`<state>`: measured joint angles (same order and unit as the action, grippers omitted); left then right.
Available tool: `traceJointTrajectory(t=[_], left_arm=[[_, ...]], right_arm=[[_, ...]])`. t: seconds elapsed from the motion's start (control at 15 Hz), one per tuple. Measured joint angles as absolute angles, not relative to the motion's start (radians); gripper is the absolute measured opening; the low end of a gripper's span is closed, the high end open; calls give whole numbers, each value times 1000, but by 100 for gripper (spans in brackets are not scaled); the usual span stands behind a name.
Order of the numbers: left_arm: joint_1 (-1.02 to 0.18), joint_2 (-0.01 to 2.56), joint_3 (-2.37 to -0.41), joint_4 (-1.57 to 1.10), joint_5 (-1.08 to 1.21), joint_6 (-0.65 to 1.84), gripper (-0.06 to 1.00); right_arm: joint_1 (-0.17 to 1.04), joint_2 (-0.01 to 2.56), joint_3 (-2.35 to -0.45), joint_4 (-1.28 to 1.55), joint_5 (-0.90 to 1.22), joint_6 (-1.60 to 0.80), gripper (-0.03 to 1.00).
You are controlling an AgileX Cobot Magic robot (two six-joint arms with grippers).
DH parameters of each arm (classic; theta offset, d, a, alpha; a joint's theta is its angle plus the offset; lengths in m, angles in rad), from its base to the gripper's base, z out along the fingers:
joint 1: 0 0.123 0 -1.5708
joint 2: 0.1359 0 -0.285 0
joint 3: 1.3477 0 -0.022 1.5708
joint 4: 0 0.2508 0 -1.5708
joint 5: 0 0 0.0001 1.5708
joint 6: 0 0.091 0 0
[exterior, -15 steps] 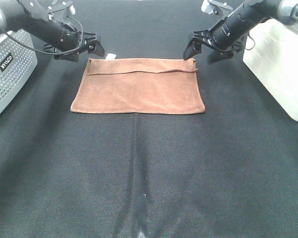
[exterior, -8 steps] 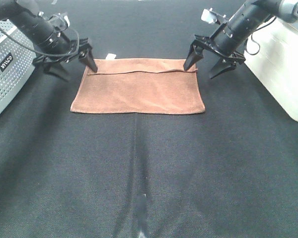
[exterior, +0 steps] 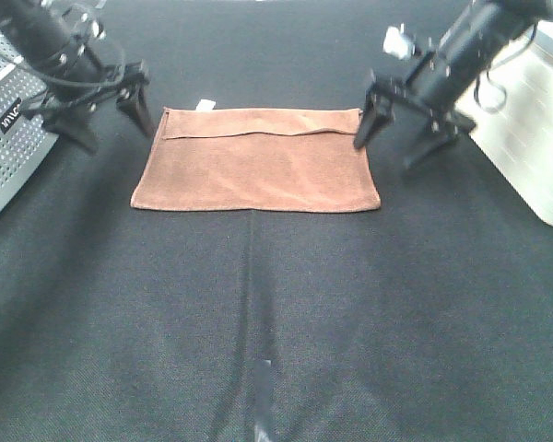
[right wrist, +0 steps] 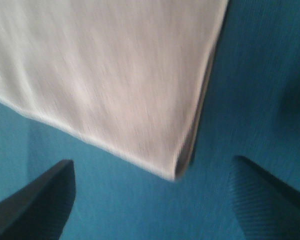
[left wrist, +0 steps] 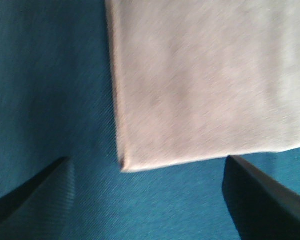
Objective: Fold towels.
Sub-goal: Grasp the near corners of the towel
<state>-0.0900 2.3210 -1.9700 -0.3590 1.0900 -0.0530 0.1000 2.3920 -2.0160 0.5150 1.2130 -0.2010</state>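
The reddish-brown towel (exterior: pixel 256 170) lies flat on the black cloth, folded over, with a hem line running near its far edge and a small white tag (exterior: pixel 203 104) at the far left. My left gripper (exterior: pixel 111 124) hovers open just off the towel's far left corner, fingers pointing down and holding nothing. In the left wrist view the towel (left wrist: pixel 210 75) looks pale, with one corner between the left gripper (left wrist: pixel 145 200) fingers. My right gripper (exterior: pixel 394 143) stands open beside the far right corner. The right wrist view shows the towel (right wrist: pixel 110 75) corner above the empty right gripper (right wrist: pixel 152 200).
A grey perforated box (exterior: pixel 9 138) stands at the left edge, close behind the left arm. A white container (exterior: pixel 525 120) sits at the right edge beside the right arm. Black cloth (exterior: pixel 258 322) covers the table, with a faint crease down its middle.
Both grippers have tipped their fingers downward and drifted outward from the towel's far corners, the left one leftward, the right one rightward and nearer. The towel has not moved.
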Motion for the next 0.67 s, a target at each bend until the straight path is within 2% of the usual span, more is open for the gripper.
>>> traceJointTrajectory(t=[0.2, 0.67], left_arm=[[-55, 2309, -1802, -376, 978, -75, 77], [-112, 2308, -1784, -409, 849, -65, 77]], right_arm=[[100, 2391, -1938, 533, 1158, -239, 78], [100, 2406, -1930, 539, 1128, -274, 78]])
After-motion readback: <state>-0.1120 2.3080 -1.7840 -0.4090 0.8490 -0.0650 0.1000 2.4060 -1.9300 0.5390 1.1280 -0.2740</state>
